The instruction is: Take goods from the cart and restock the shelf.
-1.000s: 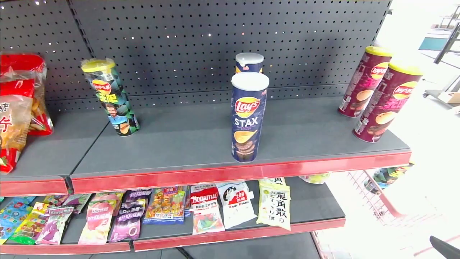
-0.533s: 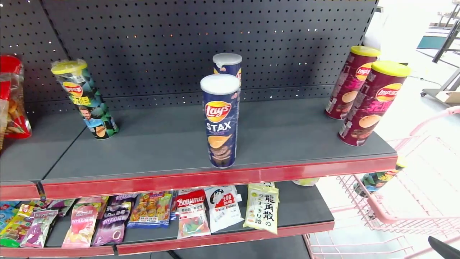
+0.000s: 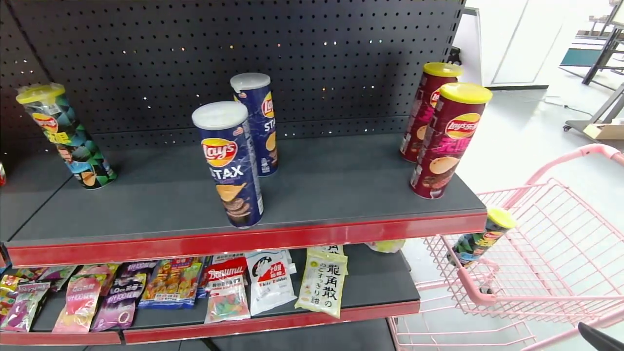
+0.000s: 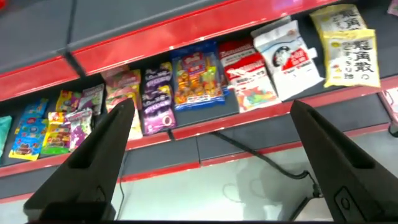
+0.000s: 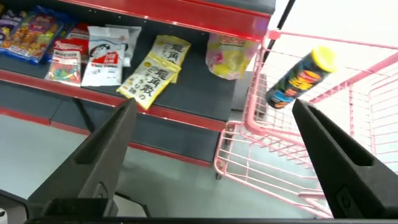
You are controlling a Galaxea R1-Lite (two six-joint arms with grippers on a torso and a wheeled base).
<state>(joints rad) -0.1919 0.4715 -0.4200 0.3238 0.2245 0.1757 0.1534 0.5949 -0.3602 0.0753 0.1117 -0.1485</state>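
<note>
Both tools spread wide and empty: left gripper [image 4: 211,106], right gripper [image 5: 212,104]. Yellow-lidded can [image 3: 480,237] leans tilted inside the cart [image 3: 470,285], at the corner beside the shelf [image 3: 341,185]. Risk when you reach in: a finger snags the wire wall, or the slanted can slips from the grip.

L fingers [image 4: 93,165] matte black, long tapered wedges, R fingers [image 5: 99,165] same

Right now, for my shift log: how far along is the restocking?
Done: a teal can, two blue cans and two maroon cans stand on the upper shelf. In hand: nothing; the left gripper and right gripper are open, empty. Left: one yellow-lidded can sits tilted in the pink cart.
</note>
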